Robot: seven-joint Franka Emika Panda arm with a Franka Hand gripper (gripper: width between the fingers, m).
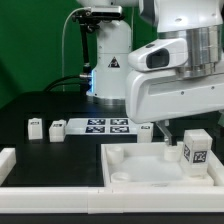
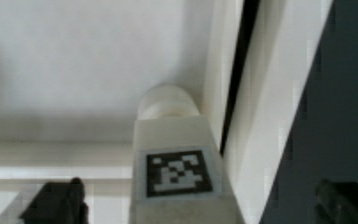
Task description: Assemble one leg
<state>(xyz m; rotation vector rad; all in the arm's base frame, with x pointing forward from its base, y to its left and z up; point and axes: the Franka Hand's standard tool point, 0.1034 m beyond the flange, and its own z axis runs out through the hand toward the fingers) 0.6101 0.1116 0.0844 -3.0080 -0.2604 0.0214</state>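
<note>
I see the leg (image 1: 195, 150) on the tabletop (image 1: 130, 168), at the exterior view's right, just beside the raised rim (image 2: 274, 90). Its long axis rises from the tabletop, with the rounded tip pointing away from the tagged end. Can't tell if it's upright or leaning. The end effector (image 2: 197, 203) is spread, with fingers either side of the leg and apart from it. Spare legs (image 1: 35, 127) sit on the table (image 1: 40, 100) at the exterior view's left, near the marker board (image 1: 105, 126).
</note>
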